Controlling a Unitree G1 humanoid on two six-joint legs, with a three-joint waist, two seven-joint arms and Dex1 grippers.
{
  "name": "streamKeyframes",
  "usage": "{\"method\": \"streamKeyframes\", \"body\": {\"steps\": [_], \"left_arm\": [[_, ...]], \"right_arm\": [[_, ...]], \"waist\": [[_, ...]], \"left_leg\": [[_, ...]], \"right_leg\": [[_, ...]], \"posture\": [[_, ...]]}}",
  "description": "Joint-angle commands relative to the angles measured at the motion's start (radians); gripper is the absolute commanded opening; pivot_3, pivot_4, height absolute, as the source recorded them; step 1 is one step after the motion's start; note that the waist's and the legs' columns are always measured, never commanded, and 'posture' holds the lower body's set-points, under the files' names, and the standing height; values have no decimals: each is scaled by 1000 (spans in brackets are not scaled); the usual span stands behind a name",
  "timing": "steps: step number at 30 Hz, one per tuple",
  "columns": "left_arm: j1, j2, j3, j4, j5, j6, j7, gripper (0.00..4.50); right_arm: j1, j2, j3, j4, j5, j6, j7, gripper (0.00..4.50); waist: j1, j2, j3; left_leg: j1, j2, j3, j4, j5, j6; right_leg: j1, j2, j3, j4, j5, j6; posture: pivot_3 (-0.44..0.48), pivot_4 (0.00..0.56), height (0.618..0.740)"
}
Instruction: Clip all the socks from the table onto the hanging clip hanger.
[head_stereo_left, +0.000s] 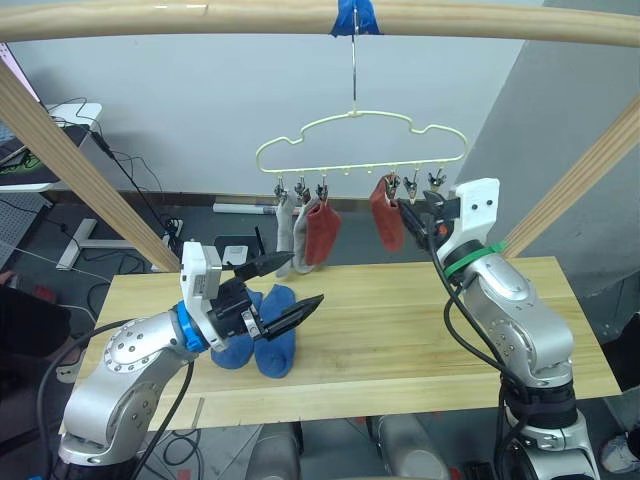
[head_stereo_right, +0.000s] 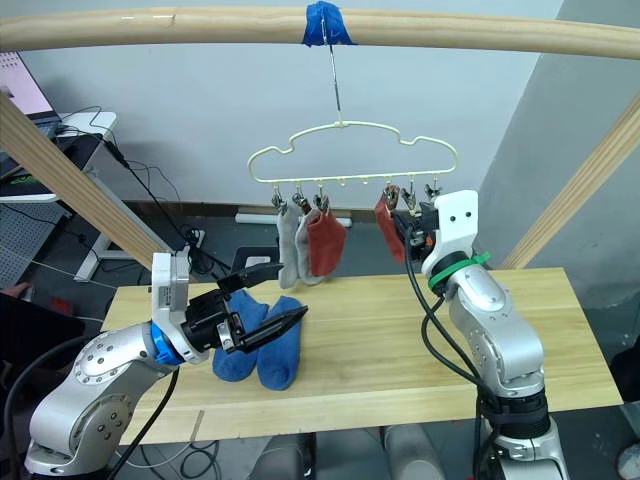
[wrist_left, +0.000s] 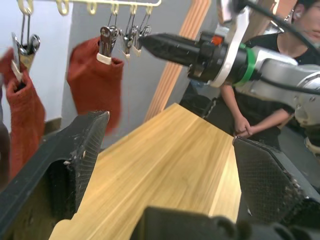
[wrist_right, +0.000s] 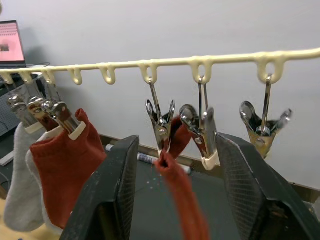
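My left claw (head_stereo_left: 283, 289) hovers with fingers apart over the two blue socks (head_stereo_left: 262, 329) on the table's (head_stereo_left: 400, 330) left side — held level. The clip hanger (head_stereo_left: 360, 140) carries two grey and two rust socks; my right claw (head_stereo_left: 412, 213) gapes beside the right-hand rust sock (head_stereo_left: 386, 226) — empty.

arms: silver-grey shells | wrists: white blocks, left blue ring, right green band | black cables
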Motion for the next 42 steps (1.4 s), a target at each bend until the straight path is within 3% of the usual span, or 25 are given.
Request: {"method": "streamKeyframes", "body": {"steps": [1,33,42], "left_arm": [[19,-6,20,-60,-14,-3,26,4500],[16,-11,-8,-68,-4,-9,53,4500],[15,-16,-19,-71,3,-13,56,4500]], "right_arm": [[-28,24,-11,24,-22,-50,-2,2503],[-148,95,-50,262,-174,-183,-66,2503],[-189,169,-45,286,-154,-190,-51,2503]], "waist": [[1,0,0],[18,0,0],[18,0,0]], "left_leg": [[0,0,0,0,0,0],[0,0,0,0,0,0],[0,0,0,0,0,0]], "right_leg": [[0,0,0,0,0,0],[0,0,0,1,1,1],[0,0,0,1,1,2]], "posture": [[-42,231,740],[-22,219,740],[-17,214,740]]}}
